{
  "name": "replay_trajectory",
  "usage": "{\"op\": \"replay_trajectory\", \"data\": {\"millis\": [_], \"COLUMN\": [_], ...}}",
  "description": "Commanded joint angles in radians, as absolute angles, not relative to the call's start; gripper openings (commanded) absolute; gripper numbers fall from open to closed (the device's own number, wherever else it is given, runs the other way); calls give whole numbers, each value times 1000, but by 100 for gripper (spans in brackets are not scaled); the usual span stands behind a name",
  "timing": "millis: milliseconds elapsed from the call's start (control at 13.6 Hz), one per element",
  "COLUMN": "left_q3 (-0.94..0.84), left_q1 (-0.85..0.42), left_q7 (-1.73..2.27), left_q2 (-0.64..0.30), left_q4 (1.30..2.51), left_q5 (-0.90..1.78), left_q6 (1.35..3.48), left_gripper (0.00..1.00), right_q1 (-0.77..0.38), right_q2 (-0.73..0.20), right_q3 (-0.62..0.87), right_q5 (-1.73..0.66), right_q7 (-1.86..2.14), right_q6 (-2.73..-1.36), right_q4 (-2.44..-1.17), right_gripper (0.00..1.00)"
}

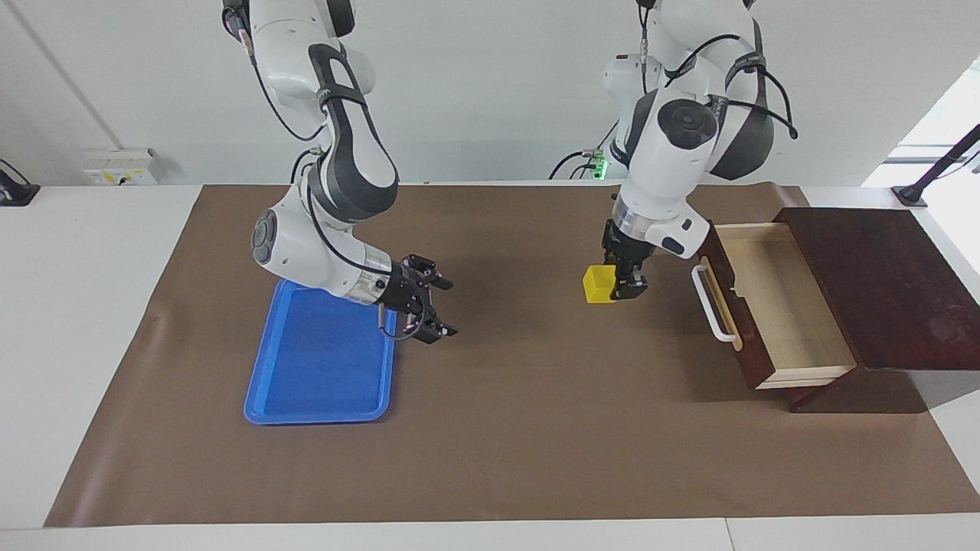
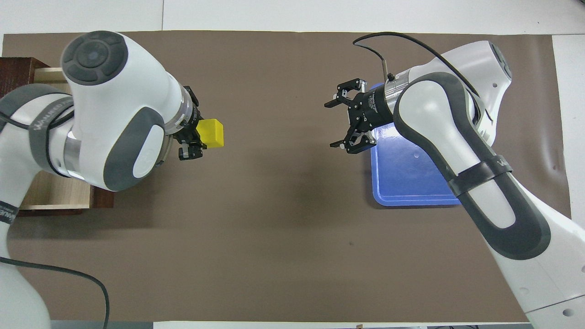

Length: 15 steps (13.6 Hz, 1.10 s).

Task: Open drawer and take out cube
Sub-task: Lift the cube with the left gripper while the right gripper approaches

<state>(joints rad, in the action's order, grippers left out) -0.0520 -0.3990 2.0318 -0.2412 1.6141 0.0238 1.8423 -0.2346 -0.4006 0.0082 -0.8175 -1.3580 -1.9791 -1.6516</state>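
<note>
Jaws of left gripper (image 1: 622,285) clamp the plain yellow cube (image 1: 598,284).

Wall (image 1: 490,92): plain white, running along the table's edge at the robots' end.
Table (image 1: 84,321): white top, showing bare around the mat.
Mat (image 1: 505,428): brown sheet covering most of the tabletop, faintly creased toward the right arm's end.
Socket box (image 1: 121,167): pale, mounted low on the wall toward the right arm's end.
Window (image 1: 945,122): bright daylight at the left arm's end.
Stand (image 1: 938,170): black, slanting up by the window.
</note>
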Motion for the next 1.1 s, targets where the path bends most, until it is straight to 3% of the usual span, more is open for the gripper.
{"op": "replay_trajectory", "data": {"millis": [0,147,735,1029], "left_q3": [-28,-26,-26,-26], "left_q1": [-472,-515,-532,-532], "left_q7": [2103,2161,2232,2232], "left_q2": [-354,-408,-405,-403], "left_q4": [1467,1414,1440,1448], "left_q5": [35,34,11,9], "left_q6": [1737,1735,1809,1815], "left_gripper": [0,0,0,0], "right_q1": [-242,-259,-359,-393], "right_q2": [-370,-374,-388,-428], "right_q3": [11,12,14,12], "right_q5": [-839,-839,-888,-881], "right_q7": [-1324,-1321,-1296,-1353], "right_q6": [-1999,-2060,-2163,-2169], "right_q4": [-1703,-1726,-1707,-1635], "right_gripper": [100,100,100,100]}}
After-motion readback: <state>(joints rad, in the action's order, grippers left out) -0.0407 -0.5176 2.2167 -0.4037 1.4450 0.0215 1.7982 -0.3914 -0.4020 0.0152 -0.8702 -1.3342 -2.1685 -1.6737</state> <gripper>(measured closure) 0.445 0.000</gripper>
